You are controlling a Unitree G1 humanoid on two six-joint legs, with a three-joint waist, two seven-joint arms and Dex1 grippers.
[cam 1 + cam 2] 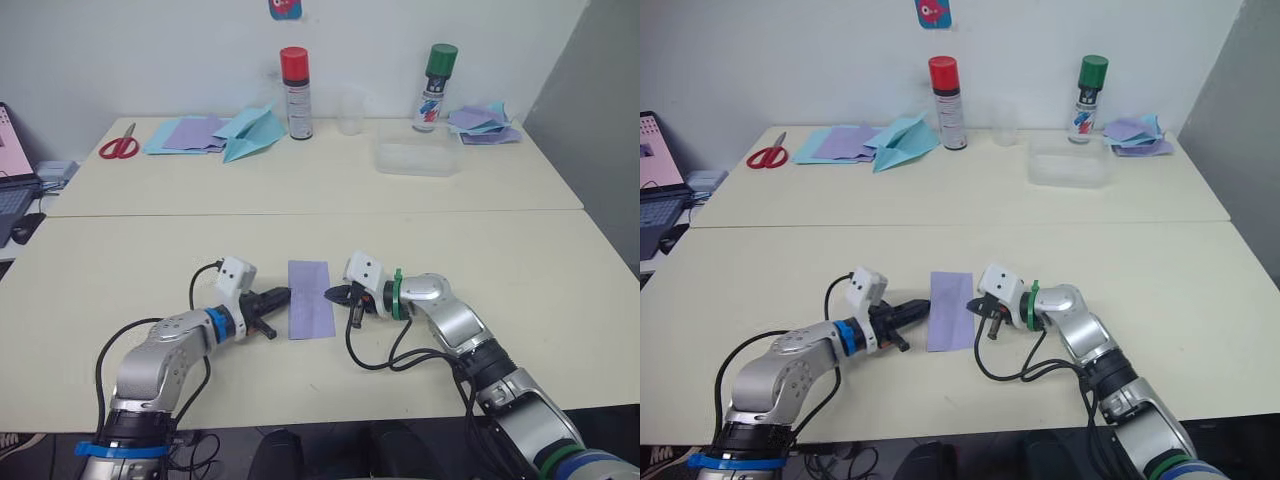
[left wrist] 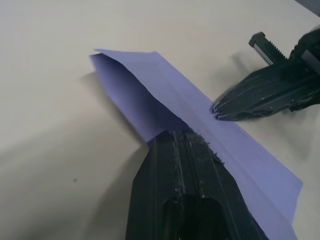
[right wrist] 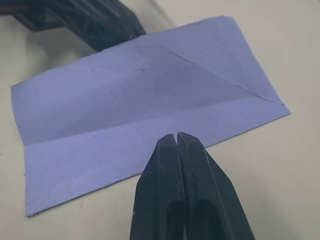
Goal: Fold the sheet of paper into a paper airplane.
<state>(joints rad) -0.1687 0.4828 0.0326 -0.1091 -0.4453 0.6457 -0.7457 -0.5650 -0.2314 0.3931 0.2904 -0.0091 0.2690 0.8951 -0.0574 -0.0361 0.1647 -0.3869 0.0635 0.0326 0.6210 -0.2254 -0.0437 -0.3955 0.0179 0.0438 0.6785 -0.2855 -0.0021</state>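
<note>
The folded sheet of paper lay on the near table between both grippers. The left gripper, fingers together, touched its left edge; the right gripper, fingers together, touched its right edge. Scissors lay far back.

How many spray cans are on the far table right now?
2. The red-capped can stands beside the light blue paper plane; the green-capped can stands behind the clear plastic tray.
</note>
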